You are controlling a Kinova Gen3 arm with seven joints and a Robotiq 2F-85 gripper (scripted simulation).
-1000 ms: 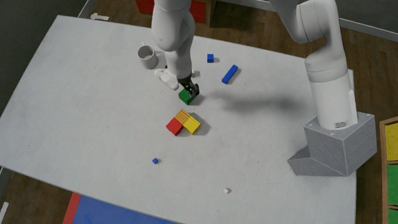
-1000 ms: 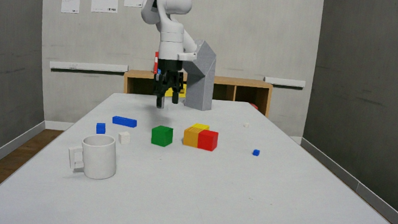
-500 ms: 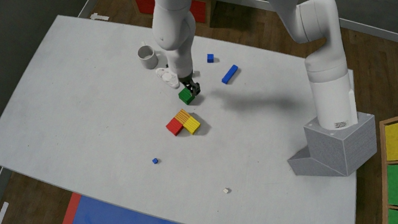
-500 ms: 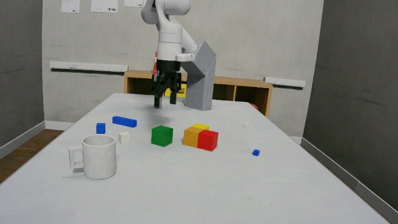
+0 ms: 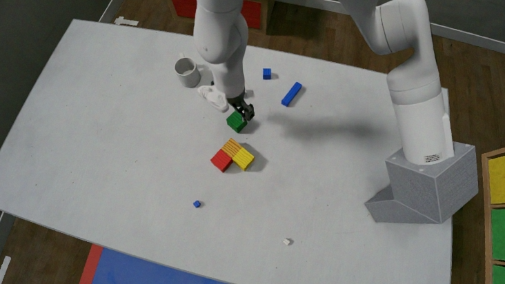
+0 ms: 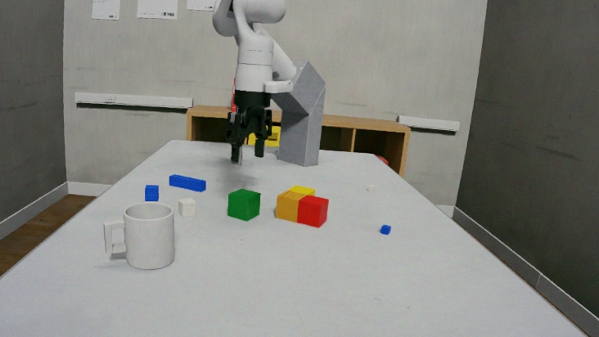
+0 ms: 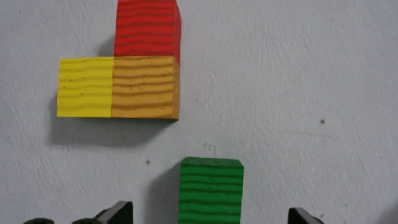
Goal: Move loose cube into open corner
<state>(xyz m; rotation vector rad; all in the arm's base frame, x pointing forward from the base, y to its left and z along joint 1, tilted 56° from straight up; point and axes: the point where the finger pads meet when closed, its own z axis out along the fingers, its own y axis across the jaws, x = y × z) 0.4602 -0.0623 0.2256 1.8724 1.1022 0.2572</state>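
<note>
So the pincer point(image 5: 243, 112) point(image 6: 248, 158) point(image 7: 210, 216) is wide open with nothing in it, hanging above the table point(image 5: 141, 140) point(image 6: 293, 285) point(image 7: 300, 65). In the wrist view the green cube point(image 5: 236, 122) point(image 6: 244, 204) point(image 7: 211, 192) shows up between the two fingertips, touching neither, and it's sitting on the table, near the other three but apart from them. Those three make an L: orange point(image 5: 232, 147) point(image 6: 288, 205) point(image 7: 143, 87) is the elbow, with red point(image 5: 221, 160) point(image 6: 313, 210) point(image 7: 147, 27) and yellow point(image 5: 243, 158) point(image 6: 302, 190) point(image 7: 85, 87) each snug against one of its sides. The open corner is the spot between red and yellow, and green is over on the orange side, so the square's one cube short.
</note>
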